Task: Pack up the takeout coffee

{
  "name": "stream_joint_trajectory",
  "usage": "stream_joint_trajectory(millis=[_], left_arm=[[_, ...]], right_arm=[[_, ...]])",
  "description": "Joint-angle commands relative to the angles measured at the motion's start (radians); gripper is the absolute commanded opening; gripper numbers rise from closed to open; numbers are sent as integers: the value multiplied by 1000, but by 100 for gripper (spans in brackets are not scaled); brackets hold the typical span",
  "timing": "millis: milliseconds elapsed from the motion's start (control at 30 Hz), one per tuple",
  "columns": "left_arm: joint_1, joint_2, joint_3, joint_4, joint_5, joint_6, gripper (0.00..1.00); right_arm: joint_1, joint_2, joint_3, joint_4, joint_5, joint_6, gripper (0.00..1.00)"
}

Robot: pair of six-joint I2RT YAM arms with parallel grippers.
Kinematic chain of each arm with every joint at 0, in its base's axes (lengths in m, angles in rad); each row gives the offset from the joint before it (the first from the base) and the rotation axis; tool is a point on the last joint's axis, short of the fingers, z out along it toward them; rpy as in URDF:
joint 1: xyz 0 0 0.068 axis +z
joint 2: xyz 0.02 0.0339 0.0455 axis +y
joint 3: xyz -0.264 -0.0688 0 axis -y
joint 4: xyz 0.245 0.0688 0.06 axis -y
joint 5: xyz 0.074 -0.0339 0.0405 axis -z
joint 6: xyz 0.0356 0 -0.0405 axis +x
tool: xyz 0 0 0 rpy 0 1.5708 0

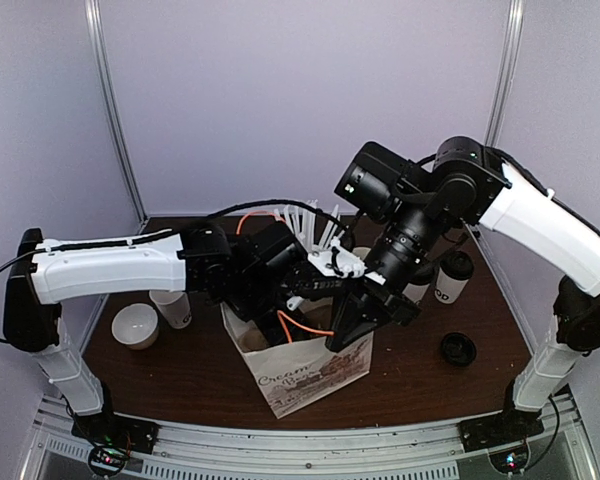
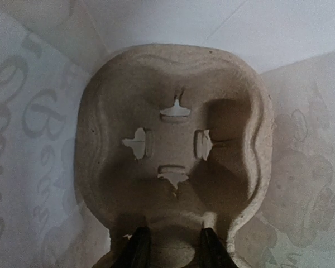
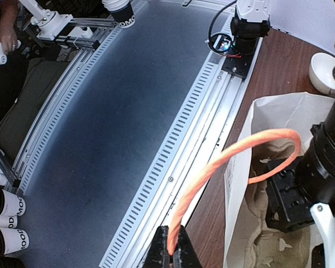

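A white paper bag (image 1: 315, 378) with orange twine handles stands at the table's front middle. My left gripper (image 2: 174, 250) reaches down inside it, its fingers closed on the narrow middle of a brown pulp cup carrier (image 2: 173, 151). My right gripper (image 3: 172, 254) is shut on one orange handle (image 3: 223, 162) and holds it toward the front edge. Two white cups with black lids stand at the right. Another white cup (image 1: 172, 307) stands at the left, its top hidden under my left arm.
A loose black lid (image 1: 458, 348) lies at the front right. A cream bowl (image 1: 135, 325) sits at the left. A cup of white sticks (image 1: 315, 225) stands behind the bag. The table's front rail (image 3: 212, 100) runs close to the bag.
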Motion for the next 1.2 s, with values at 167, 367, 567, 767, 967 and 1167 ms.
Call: stream_joint_trajectory(millis=[167,367,567,767,967,1167], left_arm=[[1,59,35,-17,161,97,1],[-3,113,86,-68,176,117,1],[-2,161,115,-118,185,115,1],[-4,188,100,-127,186,124,1],[-11,221,120,-126,172,143,2],[-11,246,125,-125,162,157,4]], right_arm=[[-1,-2,-8,87,132,81,5],[-1,21,52,93,112,87,4],[-2,46,84,84,77,87,5],[1,54,80,78,63,88,7],[2,58,86,77,52,90,8],[1,56,86,71,48,85,8]])
